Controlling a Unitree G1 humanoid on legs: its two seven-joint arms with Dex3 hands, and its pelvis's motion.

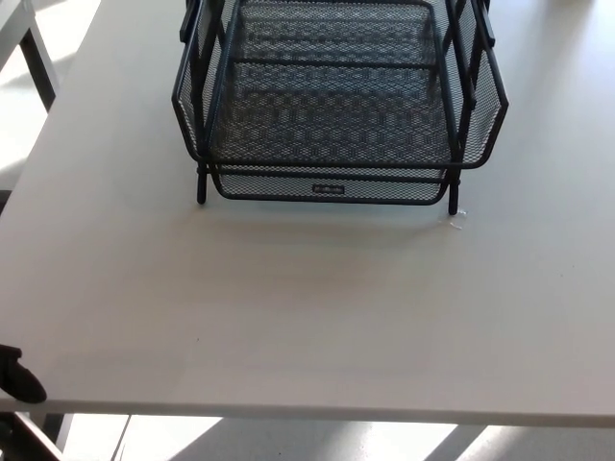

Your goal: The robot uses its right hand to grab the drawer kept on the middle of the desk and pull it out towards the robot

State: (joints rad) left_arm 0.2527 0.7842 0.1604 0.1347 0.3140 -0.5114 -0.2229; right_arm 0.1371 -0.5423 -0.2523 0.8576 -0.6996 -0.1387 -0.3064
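Note:
A black wire-mesh drawer unit (336,106) stands on the white desk (307,307) at the upper middle of the head view. Its lower drawer (327,188) has a small label plate on the front and sits just past the frame's front legs. The upper tray rests above it and looks empty. Only a black tip of my left hand (19,375) shows at the lower left edge, just above the desk's near edge. My right hand does not appear.
A small clear scrap (457,221) lies on the desk by the unit's front right leg. Another table's leg (38,62) stands at the upper left. The desk's near edge runs along the bottom, with sunlit floor below.

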